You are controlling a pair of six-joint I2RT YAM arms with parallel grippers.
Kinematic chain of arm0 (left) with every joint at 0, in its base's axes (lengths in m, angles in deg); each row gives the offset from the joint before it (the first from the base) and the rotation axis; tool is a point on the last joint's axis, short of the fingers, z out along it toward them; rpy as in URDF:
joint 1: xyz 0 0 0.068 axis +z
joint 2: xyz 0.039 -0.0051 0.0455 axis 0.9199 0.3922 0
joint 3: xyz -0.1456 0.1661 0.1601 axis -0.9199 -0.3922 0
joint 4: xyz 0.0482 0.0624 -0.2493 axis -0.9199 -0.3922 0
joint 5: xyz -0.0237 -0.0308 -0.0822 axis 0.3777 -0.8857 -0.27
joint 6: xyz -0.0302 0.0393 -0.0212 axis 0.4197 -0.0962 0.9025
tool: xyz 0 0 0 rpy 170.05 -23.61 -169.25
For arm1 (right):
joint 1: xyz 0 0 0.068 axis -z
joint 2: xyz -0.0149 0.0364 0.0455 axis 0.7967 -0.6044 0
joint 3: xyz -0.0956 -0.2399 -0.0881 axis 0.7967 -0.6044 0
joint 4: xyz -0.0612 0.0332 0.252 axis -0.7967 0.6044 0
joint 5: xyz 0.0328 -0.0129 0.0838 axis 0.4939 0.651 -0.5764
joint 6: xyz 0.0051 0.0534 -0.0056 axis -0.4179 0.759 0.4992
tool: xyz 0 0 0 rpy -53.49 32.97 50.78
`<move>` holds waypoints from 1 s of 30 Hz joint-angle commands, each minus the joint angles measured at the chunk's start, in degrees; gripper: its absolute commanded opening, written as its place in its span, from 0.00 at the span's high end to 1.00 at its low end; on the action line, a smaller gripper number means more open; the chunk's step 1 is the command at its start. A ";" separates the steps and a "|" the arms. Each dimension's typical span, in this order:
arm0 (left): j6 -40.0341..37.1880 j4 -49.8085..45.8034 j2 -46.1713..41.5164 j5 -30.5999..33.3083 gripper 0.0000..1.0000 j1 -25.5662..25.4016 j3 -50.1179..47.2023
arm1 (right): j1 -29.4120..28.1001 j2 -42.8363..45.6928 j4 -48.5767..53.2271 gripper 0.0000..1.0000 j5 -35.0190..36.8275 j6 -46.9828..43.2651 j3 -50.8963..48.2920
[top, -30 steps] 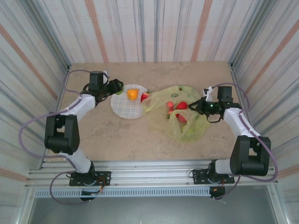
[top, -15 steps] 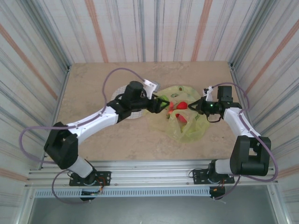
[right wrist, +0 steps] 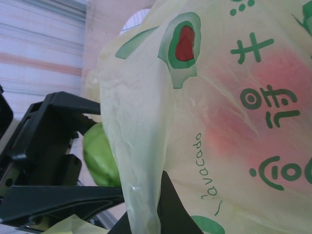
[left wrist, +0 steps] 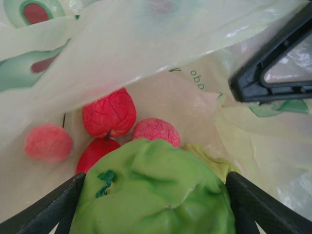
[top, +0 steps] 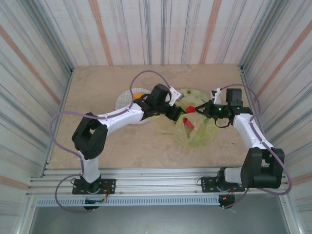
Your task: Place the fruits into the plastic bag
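Beige tabletop [top: 97, 87]: left claw [top: 174, 113] clamps green fruit [left wrist: 151, 195], stem seemingly toward wrist, inside plastic bag [left wrist: 122, 44].

At least six fruits [left wrist: 107, 113]; one bag [top: 197, 136]; one plate [top: 124, 100].

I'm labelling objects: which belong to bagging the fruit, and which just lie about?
Job: plastic bag; green fruit held at its opening; red fruits inside it; orange fruit on the plate.
Lying about: the plate.

White plaid plate [top: 124, 102] on beige table [top: 204, 153]; striped walls [top: 146, 29] around.
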 commanded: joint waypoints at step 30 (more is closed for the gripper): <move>12.15 10.77 19.93 22.55 0.31 -0.71 14.54 | -1.13 0.34 -4.88 1.00 -3.46 3.55 -0.37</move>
